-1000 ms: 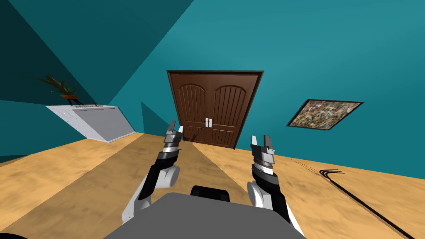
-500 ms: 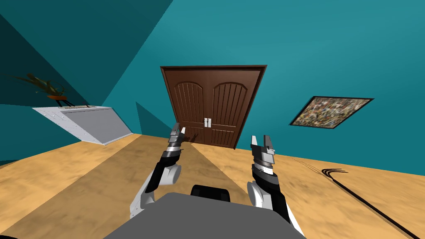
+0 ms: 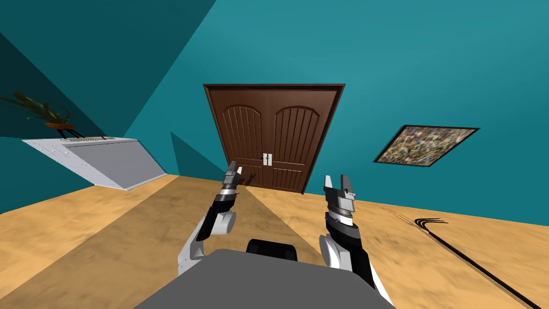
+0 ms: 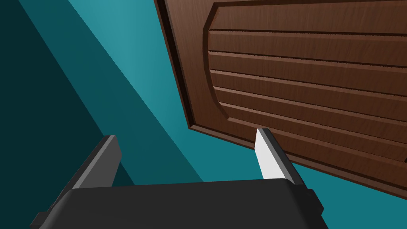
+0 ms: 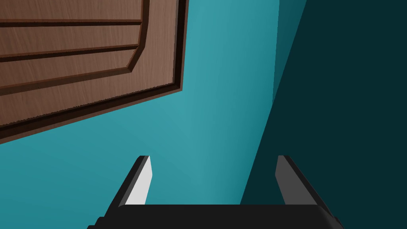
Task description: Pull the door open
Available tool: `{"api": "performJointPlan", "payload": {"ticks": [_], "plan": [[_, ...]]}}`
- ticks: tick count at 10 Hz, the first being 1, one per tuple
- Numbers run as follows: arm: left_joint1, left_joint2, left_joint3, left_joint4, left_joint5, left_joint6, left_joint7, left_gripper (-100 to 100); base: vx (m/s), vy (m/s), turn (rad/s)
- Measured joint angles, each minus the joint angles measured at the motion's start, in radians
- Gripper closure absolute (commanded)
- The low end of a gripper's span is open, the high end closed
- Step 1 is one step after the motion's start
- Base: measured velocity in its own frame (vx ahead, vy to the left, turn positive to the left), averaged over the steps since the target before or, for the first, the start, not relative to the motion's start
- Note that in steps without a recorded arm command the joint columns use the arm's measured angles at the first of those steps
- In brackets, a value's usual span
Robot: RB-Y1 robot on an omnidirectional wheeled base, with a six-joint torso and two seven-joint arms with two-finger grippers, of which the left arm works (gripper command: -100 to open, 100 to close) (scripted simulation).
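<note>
Straight ahead, the brown double door (image 3: pixel 273 137) stands shut in the teal wall (image 3: pixel 418 64), two pale handles (image 3: pixel 268 158) side by side at its middle seam. Short of the door, the left hand (image 3: pixel 235 167) points toward its left leaf and the right hand (image 3: pixel 336 179) just off its right edge, both jaws wide open, empty.

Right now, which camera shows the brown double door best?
The head view: it takes in the whole door, both leaves and the pale handles. Each wrist view catches just one ribbed corner of it.
</note>
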Motion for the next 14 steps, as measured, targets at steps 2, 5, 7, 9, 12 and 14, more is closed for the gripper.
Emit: {"api": "performJointPlan", "payload": {"ticks": [2,5,7,9,12,14], "plan": [[-0.026,0.01,0.006,0.048,0.001,0.008,0.006,-100,0.1,0.015,-0.037],[-0.067,0.029,0.019,0.138,0.004,0.007,0.019,-100,0.09,0.009,-0.042],[-0.092,0.039,0.028,0.182,0.007,0.015,0.028,-100,0.066,0.016,-0.022],[-0.12,0.044,0.032,0.241,0.006,0.014,0.032,-100,0.088,0.008,-0.052],[-0.156,0.056,0.041,0.319,0.007,0.017,0.042,-100,0.073,0.013,-0.025],[-0.184,0.071,0.051,0.375,0.011,0.019,0.053,-100,0.079,0.012,-0.054]]}}
